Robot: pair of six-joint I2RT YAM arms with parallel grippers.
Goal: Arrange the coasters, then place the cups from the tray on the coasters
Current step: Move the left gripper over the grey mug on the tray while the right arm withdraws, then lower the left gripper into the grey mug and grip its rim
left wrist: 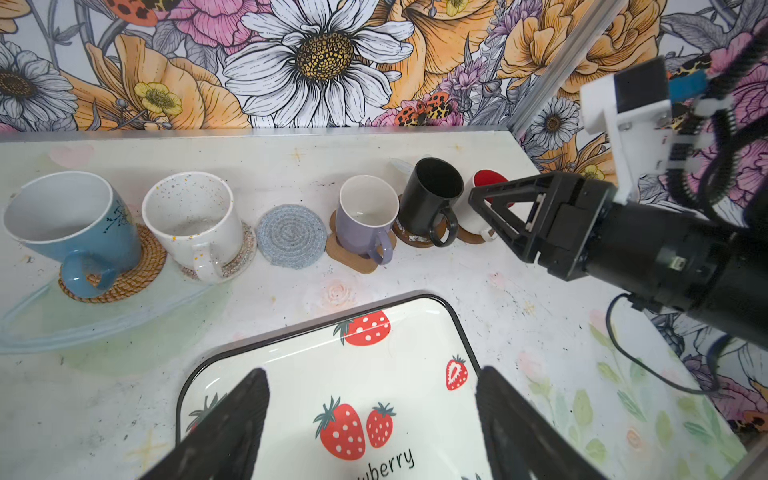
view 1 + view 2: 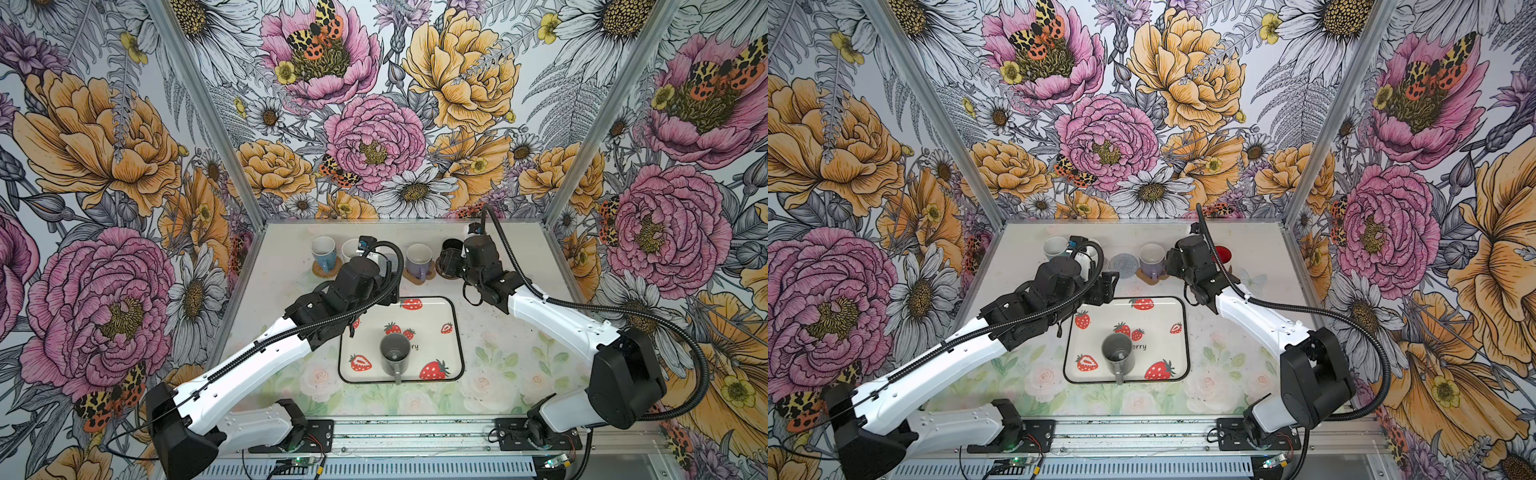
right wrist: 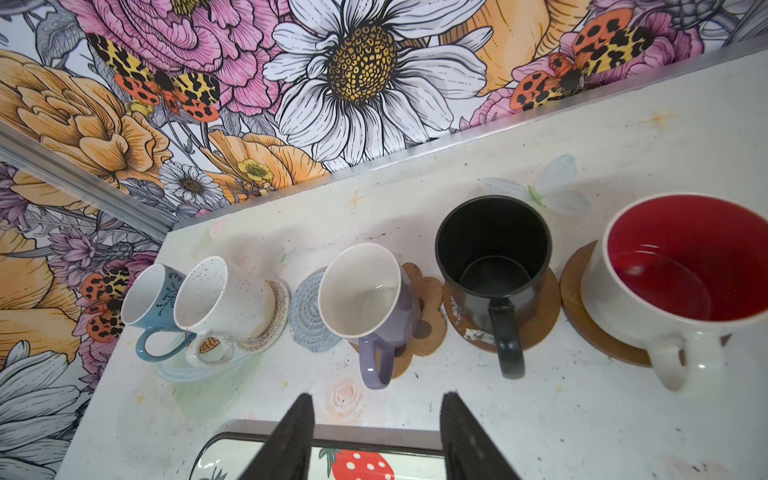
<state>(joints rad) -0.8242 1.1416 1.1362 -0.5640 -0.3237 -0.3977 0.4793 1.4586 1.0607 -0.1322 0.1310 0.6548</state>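
Hovering empty with jaws apart, the left gripper (image 1: 372, 374) is over the tray (image 2: 432, 345), the right gripper (image 3: 378, 397) by the cups (image 3: 361, 291); only the grey mug (image 2: 395, 353) sits on the tray, so it likely needs carrying to the bare grey-blue coaster (image 1: 291, 235)

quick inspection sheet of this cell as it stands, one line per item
surface: white table, faint floral print, dark specks
job's things: light blue mug, white mug, lavender mug, black mug and red-lined mug each stand on a coaster in the back row; grey-blue coaster bare; grey mug upright on the tray
clutter: nothing seen
grippers: left gripper open, empty, over the tray; right gripper open, empty, before the back row
cables: black conduit looped along each arm
surroundings: flowered walls, metal frame posts
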